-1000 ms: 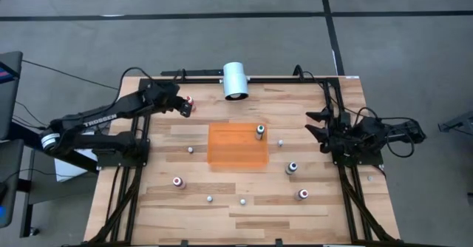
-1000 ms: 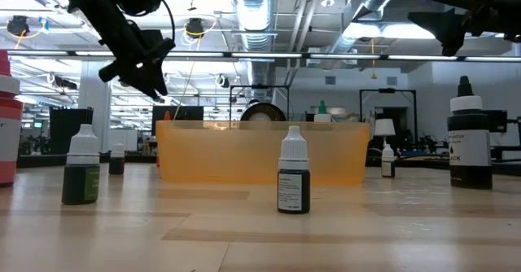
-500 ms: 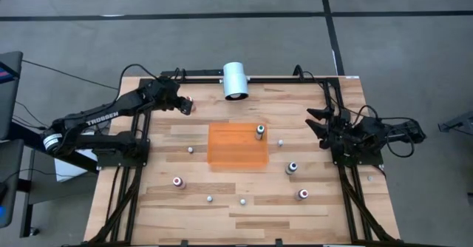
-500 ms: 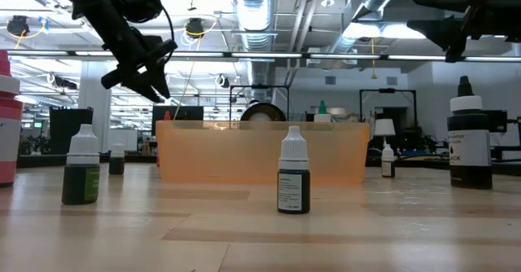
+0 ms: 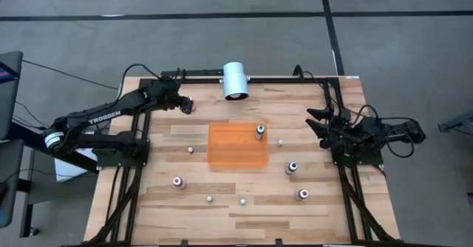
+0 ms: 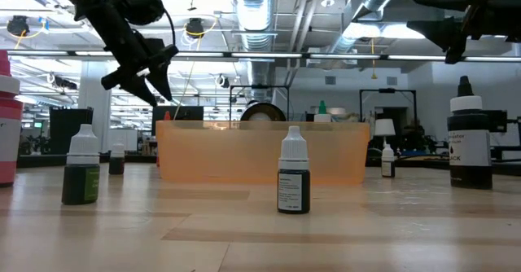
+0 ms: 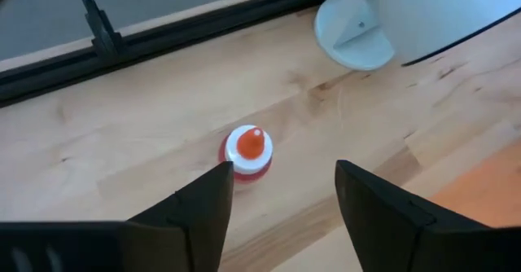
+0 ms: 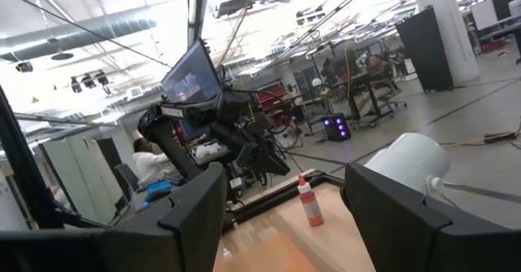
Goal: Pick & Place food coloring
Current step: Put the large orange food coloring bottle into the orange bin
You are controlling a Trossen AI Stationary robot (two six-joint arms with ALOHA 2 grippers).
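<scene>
The left gripper (image 7: pixel 277 215) hangs over the far left part of the counter (image 5: pixel 244 210), fingers apart around nothing. Just ahead of it a small red bottle (image 7: pixel 246 153) with an orange tip stands upright, near the white cylinder (image 5: pixel 236 80). One bottle (image 5: pixel 260 132) is already in the orange tray (image 5: pixel 235 157); the other bottles stand scattered around the tray. Such a bottle looks light, stiff and smooth, and it may tip easily, so I would take it by the body, below the cap. The right gripper (image 5: pixel 313 126) waits at the right edge, fingers apart. The left arm carries the word TROSSEN (image 5: pixel 103 117); most of the bottle labels are not readable.
</scene>
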